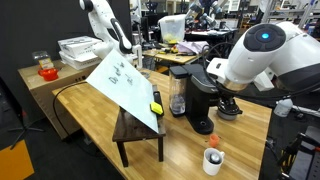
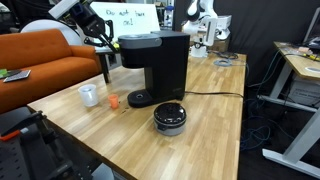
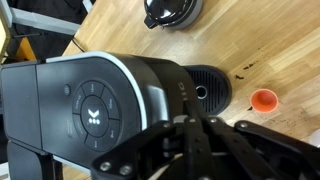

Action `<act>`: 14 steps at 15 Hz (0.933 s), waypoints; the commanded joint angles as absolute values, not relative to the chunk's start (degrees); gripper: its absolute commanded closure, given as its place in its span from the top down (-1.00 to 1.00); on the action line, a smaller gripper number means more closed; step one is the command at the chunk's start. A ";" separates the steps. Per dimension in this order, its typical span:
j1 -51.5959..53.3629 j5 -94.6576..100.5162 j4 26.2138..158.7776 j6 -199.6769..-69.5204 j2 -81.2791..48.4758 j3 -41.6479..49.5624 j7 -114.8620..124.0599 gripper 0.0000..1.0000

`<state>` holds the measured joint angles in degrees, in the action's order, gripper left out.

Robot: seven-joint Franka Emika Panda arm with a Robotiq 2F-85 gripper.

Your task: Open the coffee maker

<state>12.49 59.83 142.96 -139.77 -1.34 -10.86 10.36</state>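
The black coffee maker (image 1: pixel 199 97) stands on the wooden table, and both exterior views show it (image 2: pixel 155 62) with its rounded top lid down. A clear water tank (image 1: pixel 178 98) sits on its side. In the wrist view I look down on the lid (image 3: pixel 100 108) and the round drip base (image 3: pixel 207 90). My gripper (image 3: pixel 190 135) hangs just in front of the lid's front edge with its fingers closed together and nothing between them. In an exterior view the gripper (image 1: pixel 228 104) is right beside the machine's top.
A small black round dish (image 2: pixel 170 117) lies in front of the machine, and the wrist view shows it too (image 3: pixel 172 10). A white cup (image 2: pixel 89 94) and a small orange cap (image 2: pixel 114 101) stand beside it. A dark side table with a white sheet (image 1: pixel 125 78) stands on the wooden table.
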 commanded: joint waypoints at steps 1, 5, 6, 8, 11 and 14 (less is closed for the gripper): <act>12.04 62.34 142.11 -140.36 -1.59 -10.91 10.94 -1.00; 12.02 62.46 141.39 -140.26 -1.51 -10.90 10.70 -1.00; 12.02 62.43 141.34 -140.25 -1.51 -10.89 10.66 -1.00; 11.99 62.40 141.33 -140.22 -1.43 -10.86 10.65 -1.00; 11.86 62.50 141.32 -140.26 -1.39 -10.74 10.62 -1.00; 11.73 62.82 141.32 -140.24 -1.14 -10.59 10.85 -1.00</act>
<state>12.49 60.47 141.73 -139.79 -1.33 -10.85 10.36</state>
